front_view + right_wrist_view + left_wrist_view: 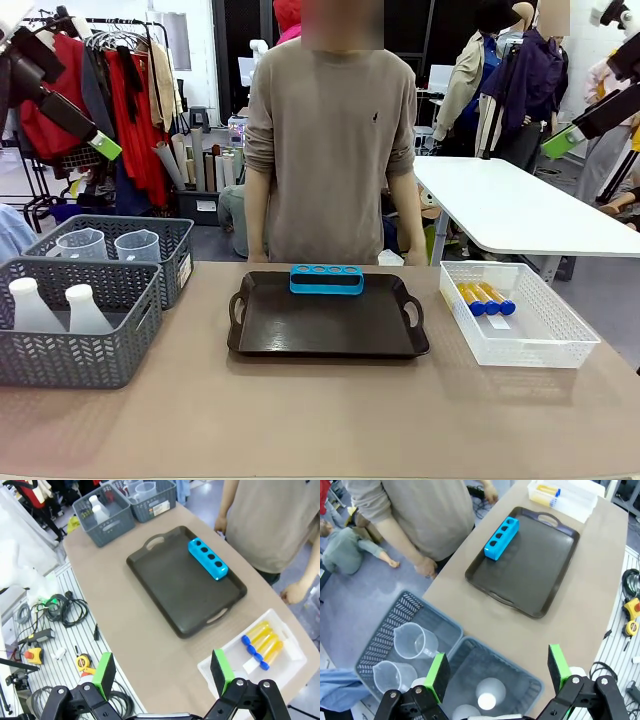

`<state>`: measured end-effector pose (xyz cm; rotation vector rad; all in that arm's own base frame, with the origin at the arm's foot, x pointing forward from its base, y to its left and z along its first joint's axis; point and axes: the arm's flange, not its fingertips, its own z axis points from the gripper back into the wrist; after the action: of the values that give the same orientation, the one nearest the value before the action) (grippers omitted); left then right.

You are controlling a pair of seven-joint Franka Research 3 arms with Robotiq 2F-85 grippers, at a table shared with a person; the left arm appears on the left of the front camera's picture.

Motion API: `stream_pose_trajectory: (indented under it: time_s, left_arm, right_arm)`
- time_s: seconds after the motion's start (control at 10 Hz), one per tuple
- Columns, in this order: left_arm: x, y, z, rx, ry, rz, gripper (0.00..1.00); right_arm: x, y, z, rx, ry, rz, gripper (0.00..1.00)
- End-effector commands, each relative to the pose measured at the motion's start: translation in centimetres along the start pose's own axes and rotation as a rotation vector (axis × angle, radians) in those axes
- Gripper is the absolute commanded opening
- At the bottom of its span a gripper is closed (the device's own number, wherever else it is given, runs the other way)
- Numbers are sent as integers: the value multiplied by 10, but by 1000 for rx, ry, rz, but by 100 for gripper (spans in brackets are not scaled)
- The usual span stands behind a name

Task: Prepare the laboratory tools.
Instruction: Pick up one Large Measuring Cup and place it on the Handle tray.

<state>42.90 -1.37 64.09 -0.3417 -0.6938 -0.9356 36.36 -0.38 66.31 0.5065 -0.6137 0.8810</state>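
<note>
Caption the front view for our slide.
A blue rack on a black tray, between grey baskets and a white basket of tubes.

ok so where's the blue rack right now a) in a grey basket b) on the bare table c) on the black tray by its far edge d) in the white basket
c: the blue rack stands on the black tray along its far edge, while the amber tubes lie apart in the white basket.

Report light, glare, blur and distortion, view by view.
Front view: even soft light, sharp, a thin shadow under the black tray. Left wrist view: wide-angle, pale sheen across the tray, no blur. Right wrist view: wide-angle too, blue-capped tubes crisp.
</note>
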Motion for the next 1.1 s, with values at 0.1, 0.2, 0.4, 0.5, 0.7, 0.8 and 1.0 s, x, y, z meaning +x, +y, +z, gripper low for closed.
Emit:
stream_pose_trajectory:
  time_s: [0.1,0.2,0.4,0.5,0.7,0.8,1.0]
  left_arm:
    - [1,0,0,-6,-12,3,100]
    - [1,0,0,-6,-12,3,100]
    - [1,0,0,-6,-12,3,100]
    - [1,0,0,-6,-12,3,100]
    - [1,0,0,-6,-12,3,100]
    - [1,0,0,-6,-12,3,100]
    - [1,0,0,-6,-12,3,100]
  right_arm:
    - [1,1,0,16,-16,3,100]
    - [1,1,0,16,-16,3,100]
    - [1,1,0,16,-16,3,100]
    - [1,1,0,16,-16,3,100]
    - [1,1,0,16,-16,3,100]
    - [1,1,0,16,-16,3,100]
    - [1,1,0,16,-16,3,100]
